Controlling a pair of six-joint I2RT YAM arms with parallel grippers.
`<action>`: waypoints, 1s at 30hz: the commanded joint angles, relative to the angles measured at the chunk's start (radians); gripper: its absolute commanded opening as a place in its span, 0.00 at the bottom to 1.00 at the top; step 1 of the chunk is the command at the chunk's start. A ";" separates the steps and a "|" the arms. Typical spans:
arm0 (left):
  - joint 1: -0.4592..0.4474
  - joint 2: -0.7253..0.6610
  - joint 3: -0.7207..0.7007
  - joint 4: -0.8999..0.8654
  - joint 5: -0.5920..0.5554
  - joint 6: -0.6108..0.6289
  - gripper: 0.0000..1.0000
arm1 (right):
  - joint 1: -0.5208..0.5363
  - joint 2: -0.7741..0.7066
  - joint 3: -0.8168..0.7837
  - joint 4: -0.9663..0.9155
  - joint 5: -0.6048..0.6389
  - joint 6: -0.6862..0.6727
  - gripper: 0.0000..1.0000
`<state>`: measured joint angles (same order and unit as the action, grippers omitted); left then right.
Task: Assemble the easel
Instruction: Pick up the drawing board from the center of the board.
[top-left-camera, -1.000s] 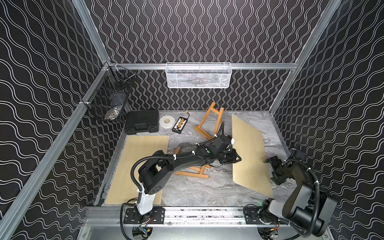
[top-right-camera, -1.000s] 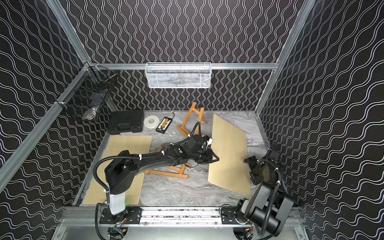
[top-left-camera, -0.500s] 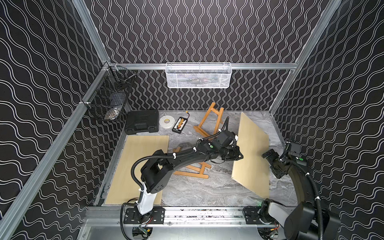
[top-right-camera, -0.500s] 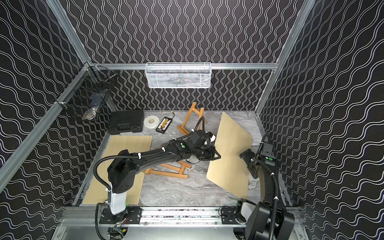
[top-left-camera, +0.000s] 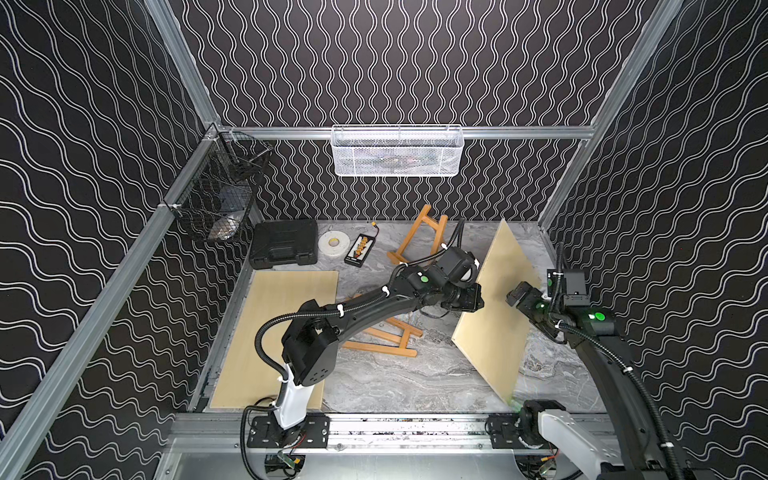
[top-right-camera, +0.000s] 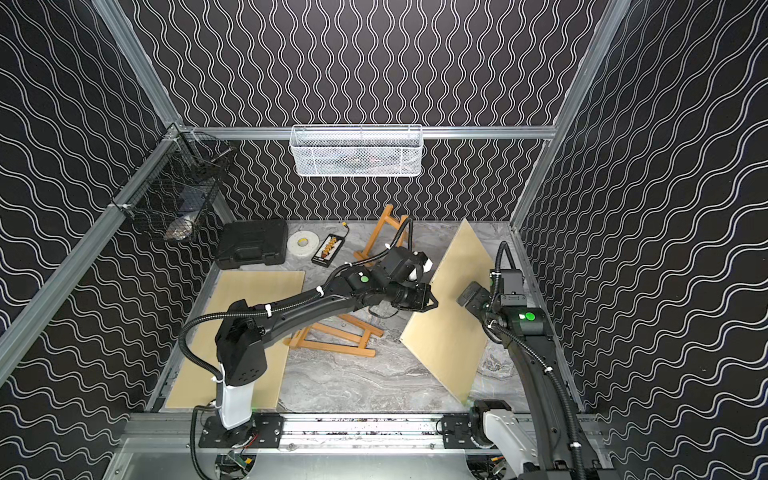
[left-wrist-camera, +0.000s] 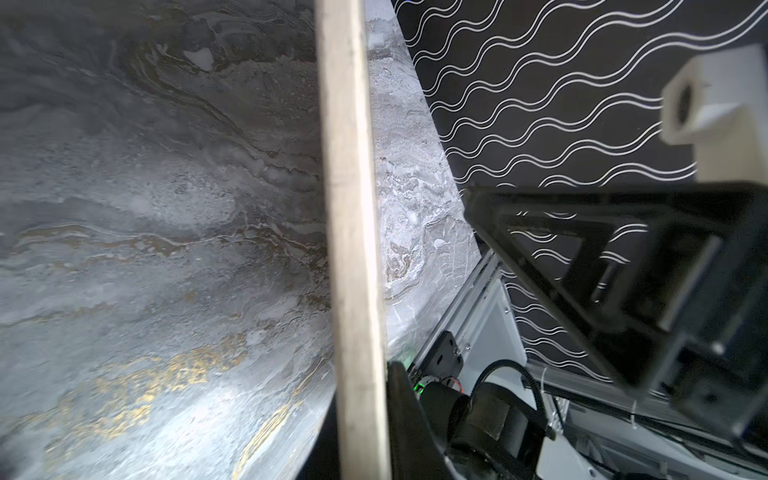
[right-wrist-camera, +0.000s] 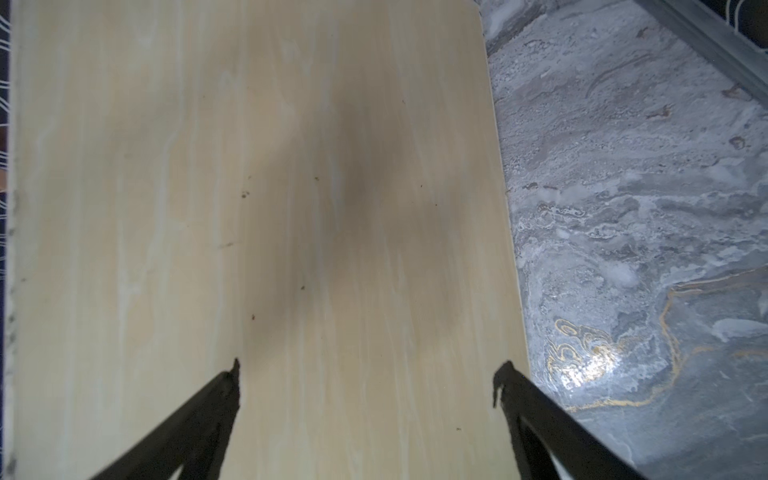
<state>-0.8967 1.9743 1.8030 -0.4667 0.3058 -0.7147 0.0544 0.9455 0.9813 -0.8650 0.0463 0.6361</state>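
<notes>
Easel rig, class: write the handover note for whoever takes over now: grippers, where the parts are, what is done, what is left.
Left gripper: shut on the raised edge of the tilted board.
Right gripper: open, facing that board, not gripping.
Easel frame lies flat in the middle; second frame stands at the back; second board lies flat.
Done: board tipped up.
Left: all assembly.

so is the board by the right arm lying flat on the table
No, the board stands tilted, its upper edge up off the table and pinched in the left arm's jaws.
</notes>
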 joint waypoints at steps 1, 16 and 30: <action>0.011 0.011 0.083 -0.014 -0.091 0.246 0.00 | 0.029 -0.013 0.041 -0.057 0.041 -0.014 1.00; 0.013 0.079 0.470 -0.312 -0.041 0.717 0.00 | 0.032 0.031 0.358 -0.138 -0.051 -0.104 1.00; 0.024 0.042 0.518 -0.387 -0.063 1.194 0.00 | 0.032 0.015 0.574 -0.221 -0.199 -0.199 1.00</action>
<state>-0.8791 2.0396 2.3093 -0.9619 0.2264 0.2943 0.0841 0.9638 1.5219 -1.0462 -0.1081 0.4831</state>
